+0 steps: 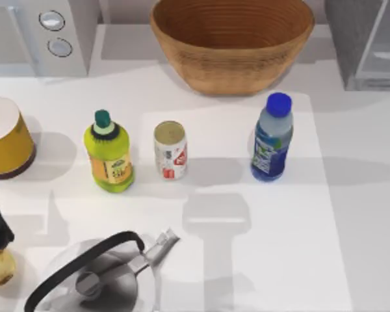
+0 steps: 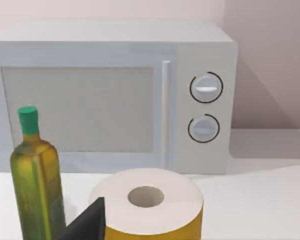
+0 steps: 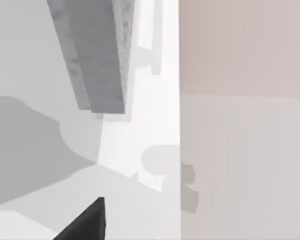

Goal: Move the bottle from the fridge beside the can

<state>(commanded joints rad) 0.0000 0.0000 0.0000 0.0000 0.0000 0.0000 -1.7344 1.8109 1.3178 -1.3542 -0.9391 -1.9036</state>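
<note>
Kettle (image 1: 97, 276), shiny metal with black handle, at bench near edge. Clear plastic bottle (image 1: 272, 138) upright mid-bench, blue cap up, well right of silver can (image 1: 170, 150). Woven basket (image 1: 232, 40) at far edge; grey speckled fridge (image 1: 364, 42) at far-right corner. Pincer states: cannot tell.

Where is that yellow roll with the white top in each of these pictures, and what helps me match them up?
Top view: the yellow roll sits at the left edge of the table, in front of the microwave.
Left wrist view: the roll is close to the camera, in front of the microwave.
Right wrist view: this camera faces the grey fridge instead.
Shared landmark: the microwave's two round knobs.
</note>
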